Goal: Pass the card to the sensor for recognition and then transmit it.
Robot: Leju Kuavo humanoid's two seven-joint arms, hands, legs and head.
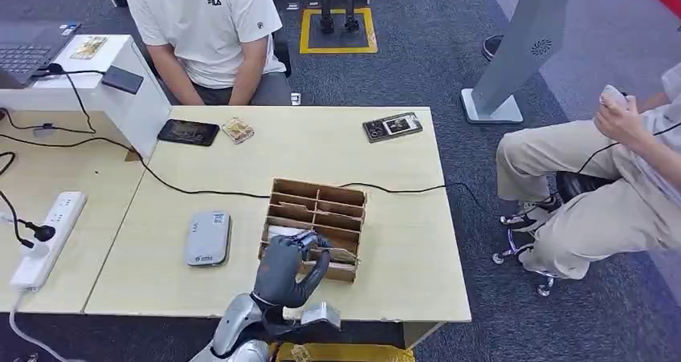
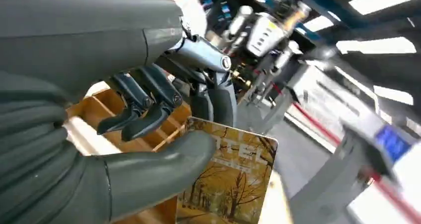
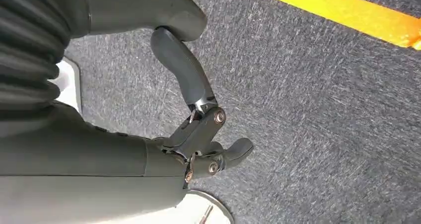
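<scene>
Pinching a thin card printed with golden autumn trees [image 2: 233, 179] between thumb and fingers, your left hand [image 1: 291, 267] sits over the near compartments of the brown slotted wooden organiser box [image 1: 317, 213] on the pale wooden desk [image 1: 401, 250]. Just beside that hand, on its outer side, lies the flat grey rounded sensor pad [image 1: 208, 237]. Your right hand [image 3: 198, 134] hangs over grey carpet [image 3: 308, 110], fingers loosely curled with nothing in them. Far beyond the box, a person in a white T-shirt [image 1: 210, 25] sits at the desk's far edge.
</scene>
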